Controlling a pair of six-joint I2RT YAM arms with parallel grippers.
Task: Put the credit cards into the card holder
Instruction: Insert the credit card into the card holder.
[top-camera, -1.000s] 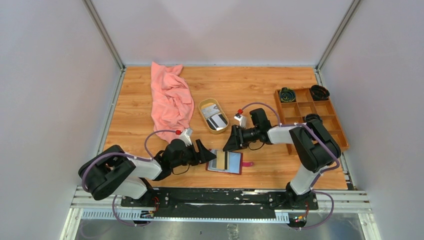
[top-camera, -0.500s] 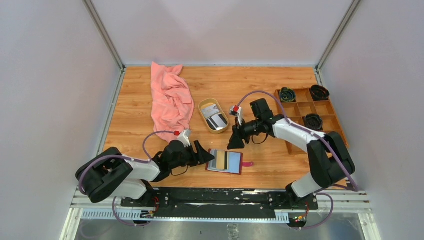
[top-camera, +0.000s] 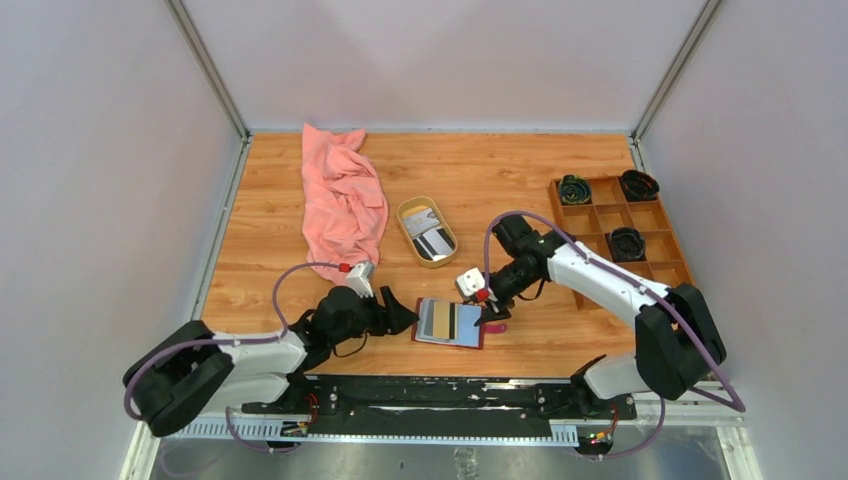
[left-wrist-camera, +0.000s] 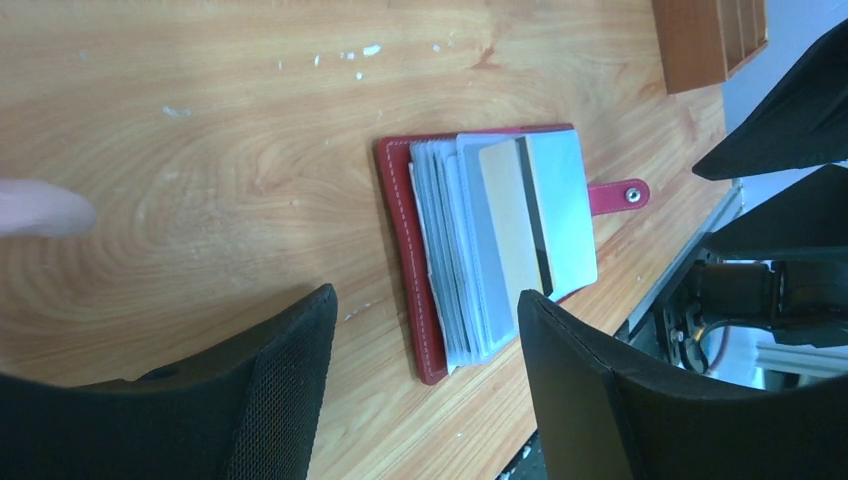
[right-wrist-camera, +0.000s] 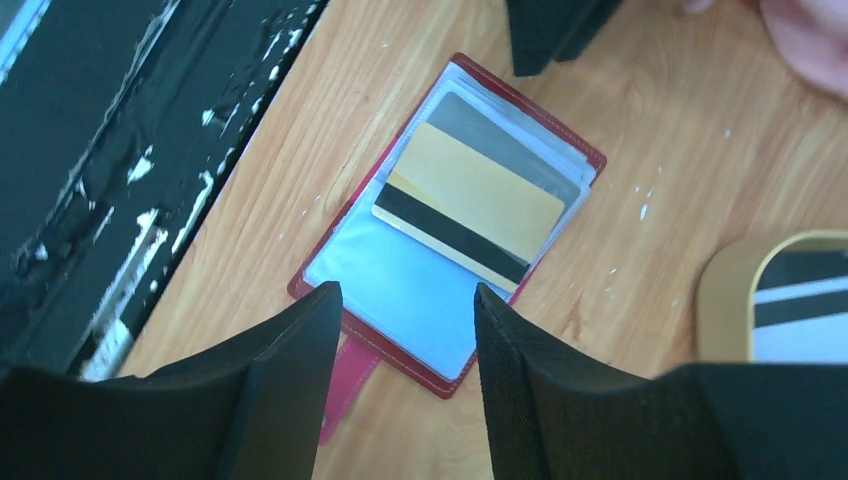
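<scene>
**Top, left-wrist and right-wrist views, read from the arm bases outward.** Nearest the bases, the card holder (top-camera: 450, 323) is laid open on the tabletop (top-camera: 520, 170), with its snap strap (top-camera: 497, 327) pointing toward the right arm; a gold card (right-wrist-camera: 470, 205) with a black stripe is seen lying across the clear sleeves. The left pincer (top-camera: 402, 312) is held released and empty just beside the spine edge of the holder; the right pincer (top-camera: 492, 314) is likewise spread, grasping nothing, and is poised over the strap end.

The step in hand is judged to be the seating of the gold card in a sleeve. The holder is best pinned at its spine by the left pincer so that it cannot slide; the card is best pushed flat and lightly along the pocket by the right, since thin sleeves are likely to buckle.

Farther off, the remaining credit cards (top-camera: 432, 243) are kept in an oval dish (top-camera: 417, 211), well apart from the holder. Beyond these, a pink cloth (top-camera: 343, 195) and a wooden tray (top-camera: 620, 230) are seen.

Whether an edge of the gold card is already tucked under a sleeve cannot be told; the number of cards in the dish is unclear, the dish being cut off in the right-wrist view; the height of the right pincer above the holder cannot be judged.
</scene>
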